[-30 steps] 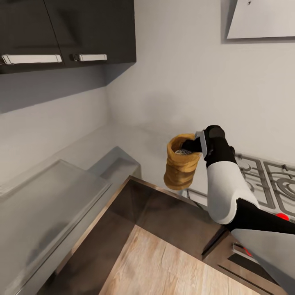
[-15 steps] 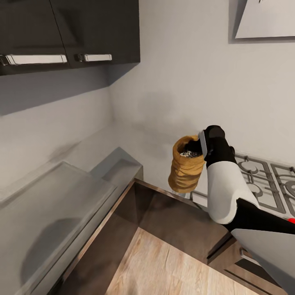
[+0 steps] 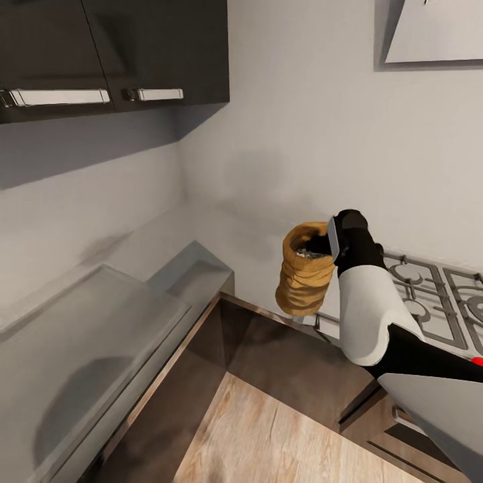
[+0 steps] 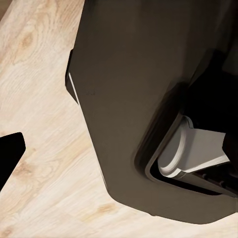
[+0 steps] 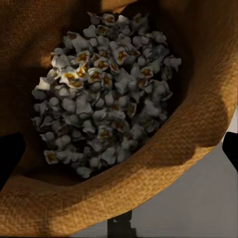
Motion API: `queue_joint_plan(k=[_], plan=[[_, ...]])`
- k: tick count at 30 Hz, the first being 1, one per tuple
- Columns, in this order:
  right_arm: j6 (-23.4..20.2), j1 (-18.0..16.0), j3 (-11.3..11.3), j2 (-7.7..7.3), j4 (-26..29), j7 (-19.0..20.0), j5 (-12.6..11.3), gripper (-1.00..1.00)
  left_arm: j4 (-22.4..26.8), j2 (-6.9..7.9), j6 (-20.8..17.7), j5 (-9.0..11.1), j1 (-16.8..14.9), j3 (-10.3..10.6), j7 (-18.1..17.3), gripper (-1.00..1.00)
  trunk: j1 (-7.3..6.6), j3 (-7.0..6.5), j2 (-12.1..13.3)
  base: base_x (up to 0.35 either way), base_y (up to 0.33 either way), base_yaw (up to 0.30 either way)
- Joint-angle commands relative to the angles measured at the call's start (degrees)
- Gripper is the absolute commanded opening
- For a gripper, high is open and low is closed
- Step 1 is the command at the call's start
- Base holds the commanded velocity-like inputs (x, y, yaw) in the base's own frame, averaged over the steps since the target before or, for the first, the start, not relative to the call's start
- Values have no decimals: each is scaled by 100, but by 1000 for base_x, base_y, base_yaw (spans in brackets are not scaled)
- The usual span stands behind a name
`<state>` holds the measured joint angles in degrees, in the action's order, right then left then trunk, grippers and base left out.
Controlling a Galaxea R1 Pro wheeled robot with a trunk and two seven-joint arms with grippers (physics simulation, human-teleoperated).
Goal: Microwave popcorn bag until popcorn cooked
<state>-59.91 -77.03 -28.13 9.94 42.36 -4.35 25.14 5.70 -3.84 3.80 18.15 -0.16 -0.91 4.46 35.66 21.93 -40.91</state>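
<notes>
The tan-brown popcorn bag (image 3: 305,272) stands upright on the countertop by its front edge, just left of the hob. My right gripper (image 3: 327,243) is open at its rolled rim, reaching into the mouth from the right. The right wrist view looks down into the bag (image 5: 163,163) at greyish-white popcorn (image 5: 106,94) with yellow-brown centres, and my right gripper (image 5: 120,153) has a dark fingertip at each side edge. The grey countertop (image 3: 221,235) runs along the wall and round the corner. One dark left fingertip (image 4: 10,153) hangs over the wood floor with nothing held. The microwave is out of view.
A gas hob (image 3: 429,288) lies to the right behind my arm. Dark upper cabinets (image 3: 114,54) hang at the top left and a white hood (image 3: 436,33) at the top right. Dark cabinet fronts (image 3: 282,342) border the wood floor (image 3: 268,436). My dark base (image 4: 148,99) is beside the left gripper.
The whole view shifted a little early on, so the camera moved. The bag stays where it stood, and my right wrist has turned slightly.
</notes>
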Motion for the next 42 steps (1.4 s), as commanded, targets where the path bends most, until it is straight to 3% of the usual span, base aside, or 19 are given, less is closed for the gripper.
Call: queue_joint_plan(k=[1, 5, 20, 26, 33, 35, 38, 42], plan=[[-9, -6, -29, 6, 2, -33, -7, 100, 1, -2, 16, 22, -2, -6, 12, 100, 1, 7, -6, 0, 0, 0], [-9, -5, -48, 6, 1, -15, 103, 100, 1, -7, 16, 22, -2, -6, 12, 100, 1, 7, -6, 0, 0, 0], [-9, -5, -71, 6, 1, -38, 123, 100, 10, -21, 16, 22, -2, -2, 12, 100, 1, 7, -6, 0, 66, -7], [-9, -5, -84, 6, 1, -439, 115, 100, 7, -21, 16, 22, -2, -3, 12, 100, 1, 7, -6, 0, 0, -195], [-9, -5, -119, 6, -5, -478, 80, 100, 5, -21, 16, 22, -2, -3, 12, 100, 1, 7, -6, 0, 0, -21], [-9, -5, -242, 6, -11, -463, 8, 100, 6, -21, 16, 22, -2, -4, 12, 100, 1, 7, -6, 0, 0, -1], [-9, -5, -420, 6, -19, -454, -382, 100, 4, -21, 16, 22, -2, -5, 12, 100, 1, 7, -6, 0, 0, 0], [-9, -5, -461, 6, -25, -453, -723, 100, 7, -21, 16, 22, -2, -5, 12, 100, 1, 7, -6, 0, 0, 0]])
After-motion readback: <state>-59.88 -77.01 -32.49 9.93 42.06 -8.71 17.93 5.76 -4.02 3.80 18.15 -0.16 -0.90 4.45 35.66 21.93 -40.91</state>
